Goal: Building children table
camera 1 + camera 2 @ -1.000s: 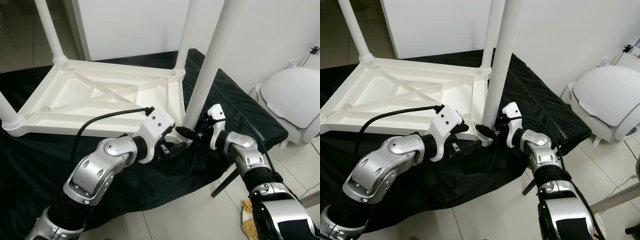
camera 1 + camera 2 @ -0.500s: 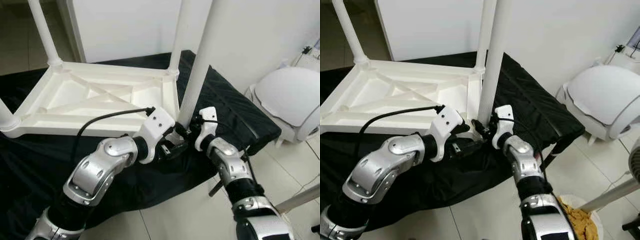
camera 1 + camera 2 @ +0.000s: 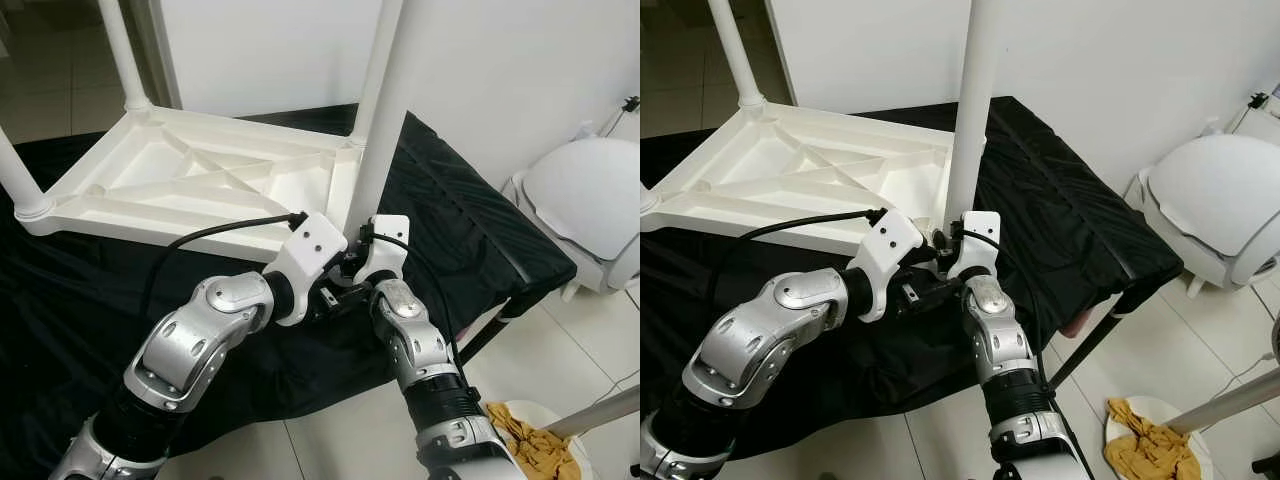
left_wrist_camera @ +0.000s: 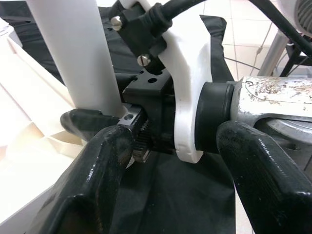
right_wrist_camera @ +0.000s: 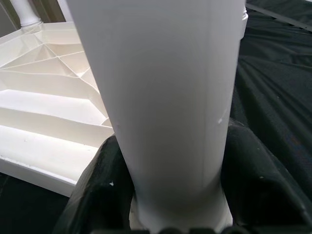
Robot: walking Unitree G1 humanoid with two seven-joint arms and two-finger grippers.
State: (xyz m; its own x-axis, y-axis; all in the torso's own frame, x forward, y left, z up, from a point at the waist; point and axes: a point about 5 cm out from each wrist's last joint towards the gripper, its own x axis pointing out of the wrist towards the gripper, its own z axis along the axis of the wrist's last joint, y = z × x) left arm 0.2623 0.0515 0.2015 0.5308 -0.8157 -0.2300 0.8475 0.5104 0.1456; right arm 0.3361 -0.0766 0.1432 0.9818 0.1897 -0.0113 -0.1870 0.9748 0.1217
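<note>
White wall [image 3: 280, 50], pale tiled floor [image 3: 1200, 340], black cloth [image 3: 1060, 210], white dome-shaped appliance [image 3: 1215, 205].

Your head pair looks forward and down; both eyes share the upturned table [image 3: 200, 185] and the leg [image 3: 965, 110]. Left wrist cam sits tight behind its jaws, facing the right wrist. Right wrist cam is closer still, leg [image 5: 161, 97] between its jaws, table underside beyond.

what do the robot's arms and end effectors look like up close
Both arms are silver metal with rounded joints and ribbed black wrist sections. Each wrist carries a white plastic bracket ahead of two long black fingers. A black cable loops into the left end effector; a thinner one runs along the right end effector. The silver paint looks scuffed.
</note>
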